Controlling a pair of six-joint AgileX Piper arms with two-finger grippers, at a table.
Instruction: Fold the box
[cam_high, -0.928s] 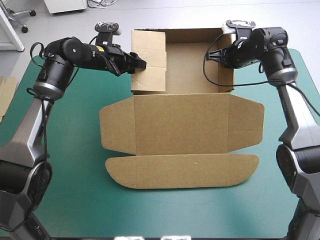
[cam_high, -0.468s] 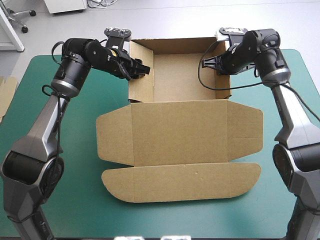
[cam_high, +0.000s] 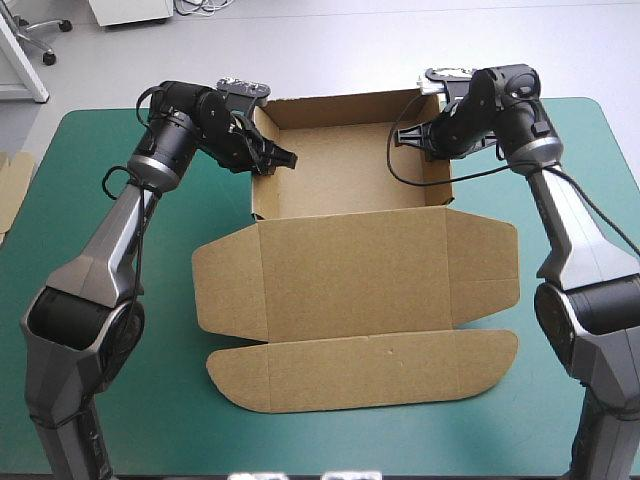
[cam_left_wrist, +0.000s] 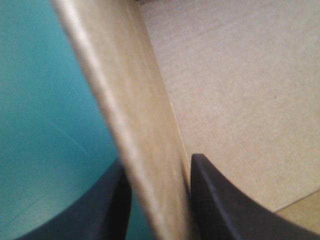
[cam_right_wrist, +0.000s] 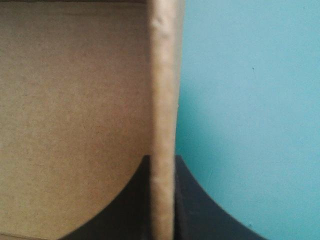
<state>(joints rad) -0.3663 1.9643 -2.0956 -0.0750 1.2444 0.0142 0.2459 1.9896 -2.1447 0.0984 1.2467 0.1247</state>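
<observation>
Right now the brown box sits at the centre of the teal-green table cover. Its tray half lies toward 12 o'clock and its lid panel and long tuck flap lie flat toward 6 o'clock. The tray's back and side walls are up.

The left gripper is at the tray's 9 o'clock side, closing around the left side wall. In the left wrist view one black finger is on the tray floor side and the other is over the cover. The right gripper is at the 3 o'clock side, pinching the right side wall, one finger outside and one inside.

The step in hand looks like setting and tucking the two side walls. The left wall appears tilted in its wrist view, so it may not be fully seated. The next move probably calls for pressing each wall square to the floor so that it holds its fold, then letting go without dragging the tray. The lid is not yet touched. An edge of spare board shows at the table's 9 o'clock edge.
</observation>
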